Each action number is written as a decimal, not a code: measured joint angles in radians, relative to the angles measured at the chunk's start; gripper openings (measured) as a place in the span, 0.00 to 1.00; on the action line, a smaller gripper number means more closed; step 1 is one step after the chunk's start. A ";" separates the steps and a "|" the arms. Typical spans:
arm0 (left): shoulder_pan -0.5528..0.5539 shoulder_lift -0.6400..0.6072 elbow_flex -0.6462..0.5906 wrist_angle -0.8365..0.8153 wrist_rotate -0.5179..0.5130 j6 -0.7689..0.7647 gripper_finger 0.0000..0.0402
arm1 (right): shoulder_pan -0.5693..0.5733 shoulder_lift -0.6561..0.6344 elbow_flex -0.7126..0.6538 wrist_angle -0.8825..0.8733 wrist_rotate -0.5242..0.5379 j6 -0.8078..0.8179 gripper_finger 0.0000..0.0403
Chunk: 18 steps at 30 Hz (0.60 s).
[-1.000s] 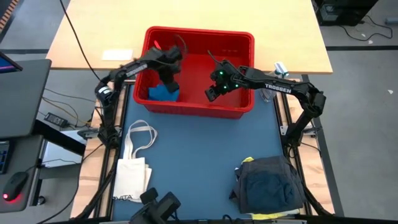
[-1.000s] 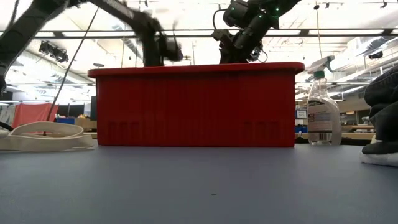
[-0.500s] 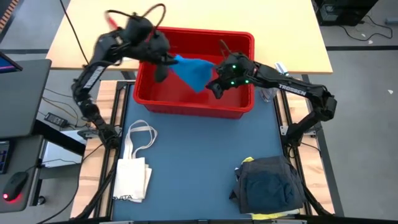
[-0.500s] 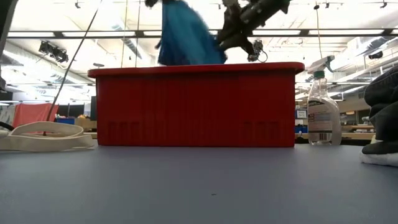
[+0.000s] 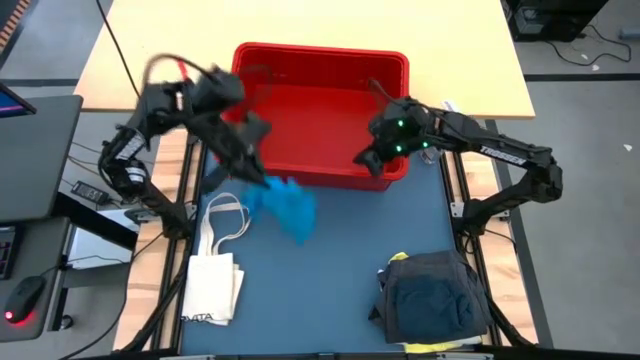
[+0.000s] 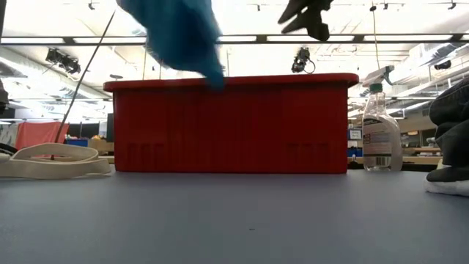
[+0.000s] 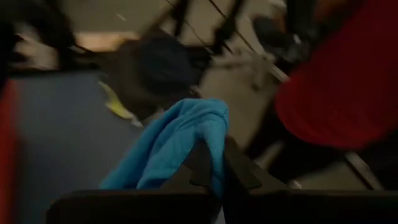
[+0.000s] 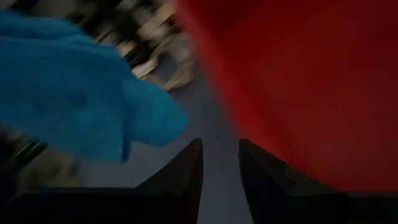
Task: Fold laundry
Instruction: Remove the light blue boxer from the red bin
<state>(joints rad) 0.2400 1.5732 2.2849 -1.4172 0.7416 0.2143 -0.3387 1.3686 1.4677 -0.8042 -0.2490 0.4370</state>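
Two dark jointed arms; right arm (image 5: 500,160) carries white lettering and green lights near its wrist; left arm (image 5: 165,110) trails a thin cable.

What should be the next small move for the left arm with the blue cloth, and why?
Probably lower it onto the bare blue mat. The left gripper, shut on the blue cloth, holds it in the air in front of the red bin, beside the tote bag. The right gripper holds nothing.

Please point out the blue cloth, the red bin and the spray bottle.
blue cloth (image 5: 287,205), high view, middle of the hanging bunch.
red bin (image 6: 231,125), low view, front wall.
spray bottle (image 6: 381,132), low view, clear body.
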 joint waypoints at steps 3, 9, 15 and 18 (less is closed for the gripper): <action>-0.102 0.012 -0.065 0.010 -0.007 -0.012 0.03 | 0.071 0.003 -0.024 0.001 -0.092 0.018 0.28; -0.222 0.015 -0.265 0.104 -0.126 -0.114 0.03 | 0.223 0.074 -0.135 0.071 -0.074 0.065 0.27; -0.217 0.016 -0.428 0.150 -0.204 -0.178 0.03 | 0.246 0.206 -0.195 0.141 0.076 0.067 0.26; -0.195 0.015 -0.470 0.151 -0.210 -0.200 0.03 | 0.213 0.249 -0.195 0.157 0.184 0.070 0.24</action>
<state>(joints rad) 0.0450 1.5885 1.8148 -1.2664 0.5321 0.0142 -0.1260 1.6181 1.2730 -0.6468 -0.0650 0.5074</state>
